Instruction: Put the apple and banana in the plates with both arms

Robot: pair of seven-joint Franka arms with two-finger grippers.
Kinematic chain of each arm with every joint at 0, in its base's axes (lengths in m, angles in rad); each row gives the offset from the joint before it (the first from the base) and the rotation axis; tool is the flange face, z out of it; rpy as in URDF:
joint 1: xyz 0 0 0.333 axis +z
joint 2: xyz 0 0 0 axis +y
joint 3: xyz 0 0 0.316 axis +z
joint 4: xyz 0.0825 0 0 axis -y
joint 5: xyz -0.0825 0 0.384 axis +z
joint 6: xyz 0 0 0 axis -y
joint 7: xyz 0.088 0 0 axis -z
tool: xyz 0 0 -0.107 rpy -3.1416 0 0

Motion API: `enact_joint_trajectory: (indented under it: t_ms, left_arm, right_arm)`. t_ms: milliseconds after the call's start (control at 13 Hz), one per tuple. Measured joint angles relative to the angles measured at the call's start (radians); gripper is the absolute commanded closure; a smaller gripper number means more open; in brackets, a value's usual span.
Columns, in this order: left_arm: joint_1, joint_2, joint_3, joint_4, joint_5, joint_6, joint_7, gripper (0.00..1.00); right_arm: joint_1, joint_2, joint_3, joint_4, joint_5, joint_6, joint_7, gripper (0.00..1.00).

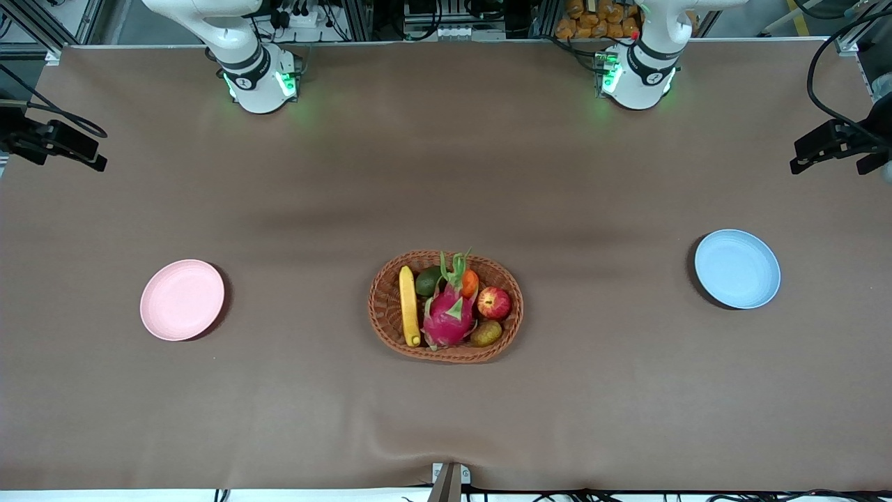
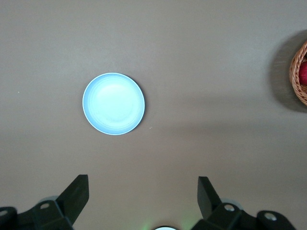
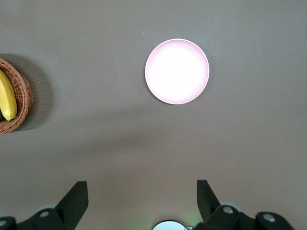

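The red apple (image 1: pixel 494 303) and the yellow banana (image 1: pixel 409 305) lie in a woven basket (image 1: pixel 385 314) at the table's middle. The banana also shows in the right wrist view (image 3: pixel 6 95). The pale pink plate (image 1: pixel 182 300) lies toward the right arm's end and shows in the right wrist view (image 3: pixel 177 71). The light blue plate (image 1: pixel 737 268) lies toward the left arm's end and shows in the left wrist view (image 2: pixel 113 103). My left gripper (image 2: pixel 143 189) is open and empty, high over bare table. My right gripper (image 3: pixel 142 191) is open and empty, high over bare table.
The basket also holds a pink dragon fruit (image 1: pixel 449 314), a green fruit (image 1: pixel 428 281), a small orange-red fruit (image 1: pixel 470 283) and a brownish-green oval fruit (image 1: pixel 486 333). My black grippers hang over both table ends. The arm bases (image 1: pixel 261 80) stand along the table's edge farthest from the front camera.
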Motion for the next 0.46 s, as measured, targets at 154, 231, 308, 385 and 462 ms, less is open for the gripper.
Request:
enact_joint_trajectory:
  t_ms: [154,231,308,385,462]
  left_arm:
    - [0.001,0.0,0.001,0.0,0.0,0.0,0.0,0.0]
    - [0.002,0.0,0.001,0.0,0.0,0.0,0.0,0.0]
    - [0.003,0.0,0.001,0.0,0.0,0.0,0.0,0.0]
    - [0.004,0.0,0.001,0.0,0.0,0.0,0.0,0.0]
    - [0.005,0.001,0.001,-0.001,0.0,0.0,0.0,0.0]
  right_arm:
    - [0.0,0.0,0.0,0.0,0.0,0.0,0.0,0.0]
    - [0.0,0.0,0.0,0.0,0.0,0.0,0.0,0.0]
    - [0.0,0.0,0.0,0.0,0.0,0.0,0.0,0.0]
    - [0.0,0.0,0.0,0.0,0.0,0.0,0.0,0.0]
    - [0.0,0.0,0.0,0.0,0.0,0.0,0.0,0.0]
